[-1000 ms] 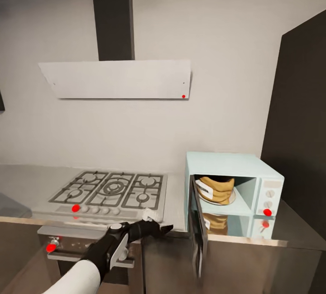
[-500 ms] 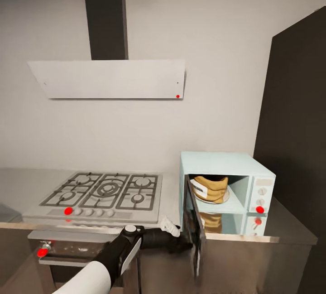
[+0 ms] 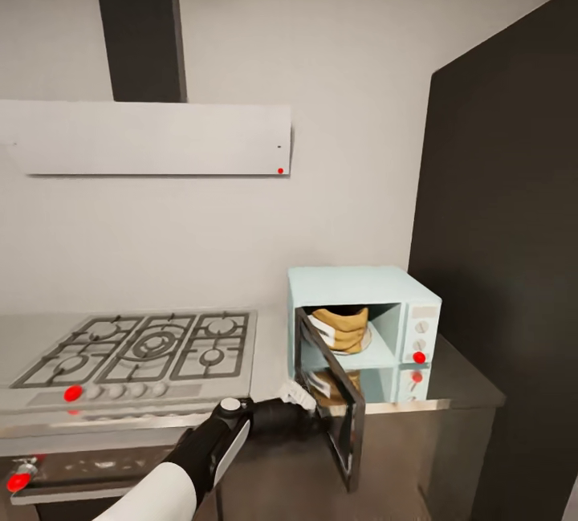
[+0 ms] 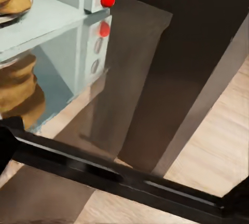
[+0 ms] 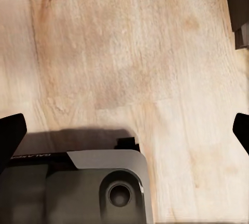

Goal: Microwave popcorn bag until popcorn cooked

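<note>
Nearest the camera, in the head view, the left arm reaches forward from the lower edge, its left gripper (image 3: 309,417) at the outer face of the open microwave door (image 3: 331,404); whether its fingers are spread or pressed together cannot be told, since the door's edge covers the tips; in the left wrist view the door's dark frame (image 4: 119,180) crosses the picture close to the camera. The right gripper (image 5: 124,130) hangs over the wood plank floor (image 5: 129,58), its two dark fingertips (image 5: 10,133) spread wide with nothing between them. Next, the table (image 3: 461,384), a grey steel worktop, carries the gas hob (image 3: 136,348) at the left and the microwave (image 3: 361,288) at the right, the two near each other but apart. Inside the microwave's cavity the popcorn bag (image 3: 341,327) sits on the round plate, upright with its white label towards the door; its reflection shows in the shiny surface below. Beyond, the pale wall bears the extractor hood (image 3: 144,138); a dark tall cabinet (image 3: 506,224) stands just beside the microwave. Judged progress: the bag is off the table and placed inside, so the transfer is done; left to do are closing the door, which stands swung outward, and starting the heat by the knobs (image 3: 419,344); no cooked popcorn can be made out.
</note>
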